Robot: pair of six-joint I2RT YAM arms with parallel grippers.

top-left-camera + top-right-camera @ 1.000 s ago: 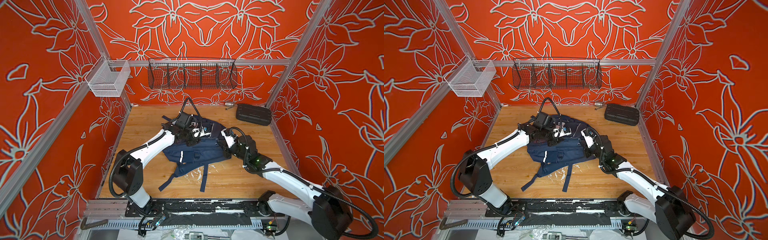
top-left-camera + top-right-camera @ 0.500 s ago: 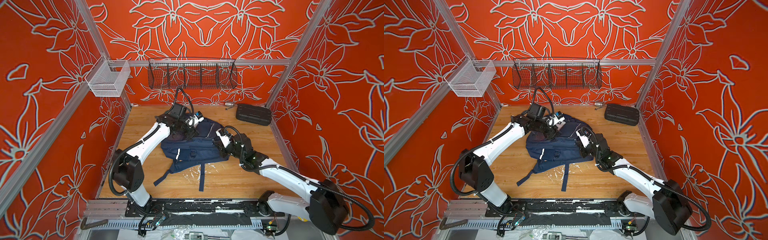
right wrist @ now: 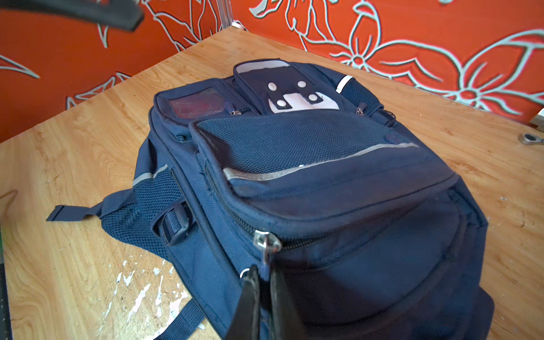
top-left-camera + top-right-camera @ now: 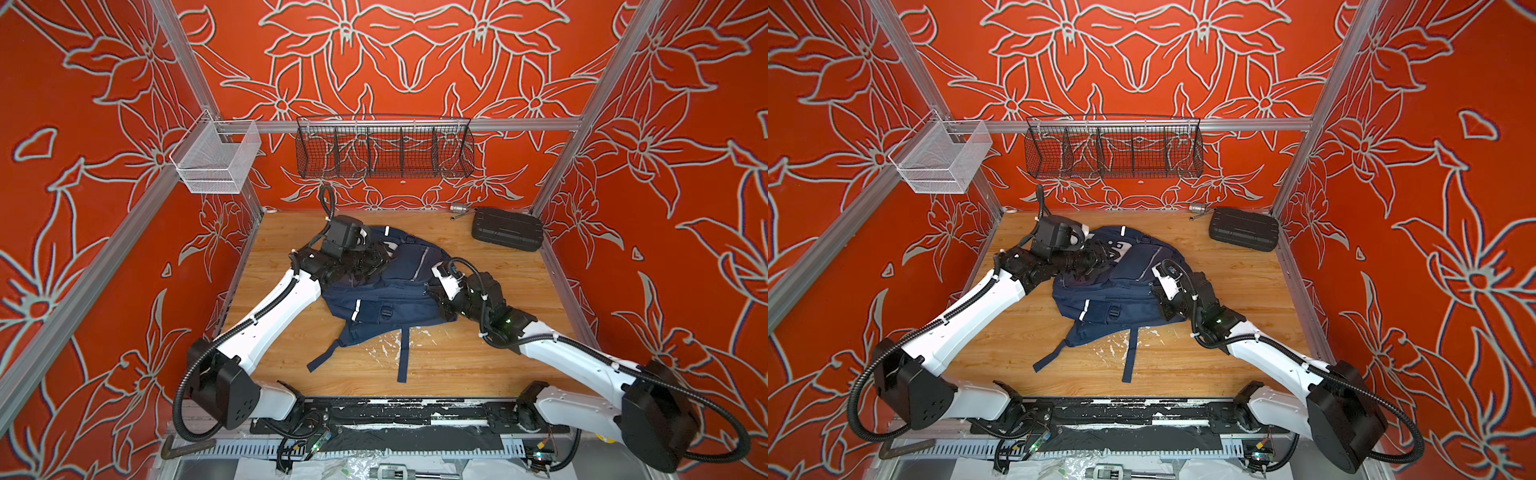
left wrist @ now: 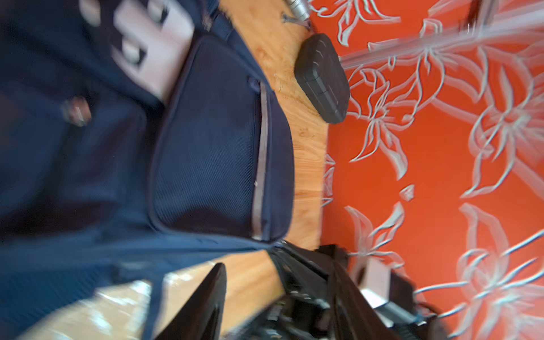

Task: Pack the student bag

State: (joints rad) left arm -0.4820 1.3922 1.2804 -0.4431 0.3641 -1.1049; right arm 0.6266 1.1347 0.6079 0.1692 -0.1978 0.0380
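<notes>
Student bag [image 4: 386, 286]: navy, lying flat mid wooden table [image 4: 478, 357]. Your right gripper [image 3: 264, 275]: pinched tight on zip pull [image 3: 266, 243], bag's right edge. Your left gripper [image 4: 374, 259]: over bag's far-left corner; you cannot tell its spread. Black case [image 4: 507, 229]: far right corner.

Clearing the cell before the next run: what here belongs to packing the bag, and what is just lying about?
In the job: student bag, zip pull, right pincer shut on it.
Lying about: black hard case, metal tool beside it, black wire basket, white mesh basket.
</notes>
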